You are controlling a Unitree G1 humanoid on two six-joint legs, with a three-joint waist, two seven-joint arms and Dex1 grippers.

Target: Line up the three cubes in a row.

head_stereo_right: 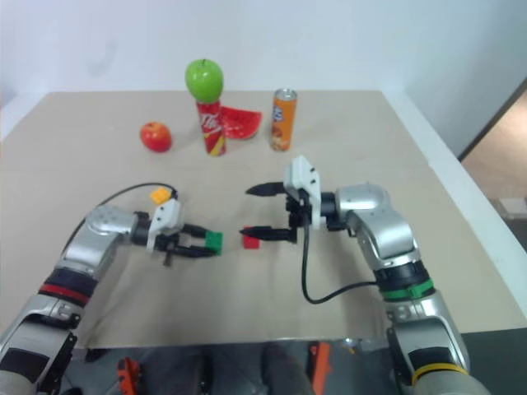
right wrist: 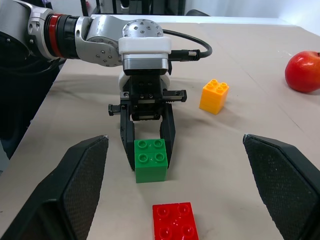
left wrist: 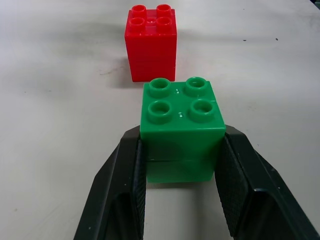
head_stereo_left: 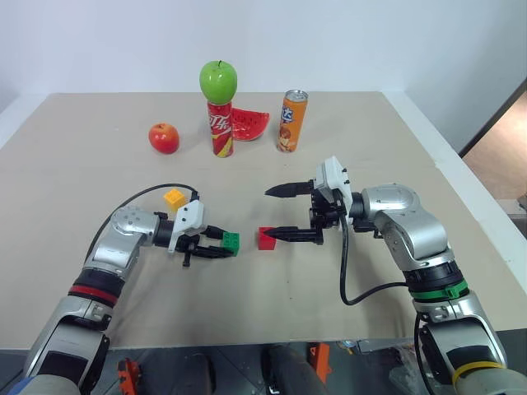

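Just beside red cube point(left wrist: 151, 42), green cube point(left wrist: 181, 128).

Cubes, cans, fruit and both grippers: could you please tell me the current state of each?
Green cube: upright, clamped in the left gripper, just short of the red cube.
Red cube: upright on the table, free.
Yellow cube: on the table, apart.
Left gripper: shut on green cube.
Right gripper: open, above the table.
Red can: upright, green apple on top.
Orange can: upright.

Three cubes point(head_stereo_left: 231, 241) on table point(head_stereo_left: 99, 189): two near-side by side mid-table, third behind-left. Cans point(head_stereo_left: 220, 128), fruit along far edge.
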